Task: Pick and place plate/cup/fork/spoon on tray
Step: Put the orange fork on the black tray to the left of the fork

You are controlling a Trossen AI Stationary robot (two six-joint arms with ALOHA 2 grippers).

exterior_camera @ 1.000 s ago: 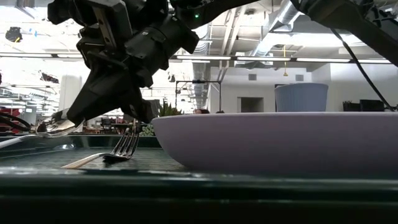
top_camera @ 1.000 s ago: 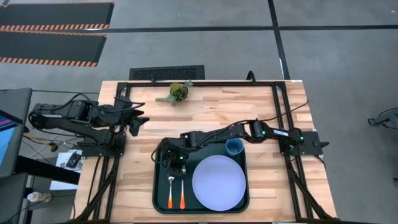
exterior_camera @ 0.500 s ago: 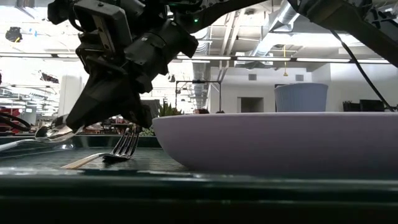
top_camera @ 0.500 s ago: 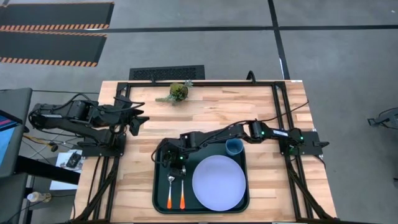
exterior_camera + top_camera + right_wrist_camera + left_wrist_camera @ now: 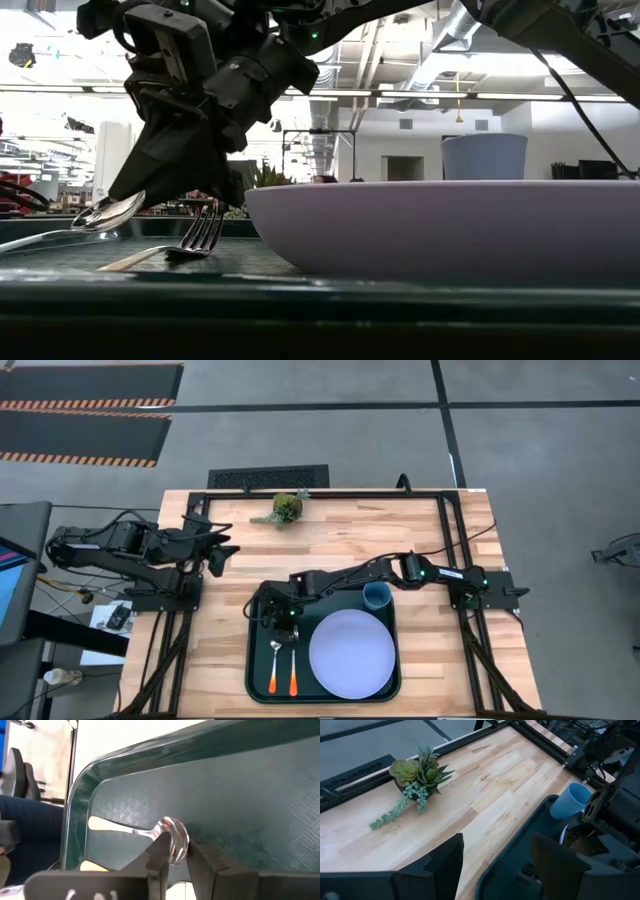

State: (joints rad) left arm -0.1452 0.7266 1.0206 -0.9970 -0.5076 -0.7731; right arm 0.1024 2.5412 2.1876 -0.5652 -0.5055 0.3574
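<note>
A: Has the spoon [image 5: 112, 212] dropped?
B: Yes, lower now, bowl loose between the right gripper's fingers, over the tray [image 5: 257, 678] beside the fork [image 5: 293, 660].
A: So release is under way; the left gripper [image 5: 495, 860] waits, half open.

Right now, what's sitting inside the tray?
The tray holds the plate, the cup, the fork and the spoon. The right tool covers part of its far-left corner.

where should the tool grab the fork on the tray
By the orange handle of the fork, from straight above, fingers either side of its width. It lies flat on the tray, the spoon close beside it, the plate on the other side.
</note>
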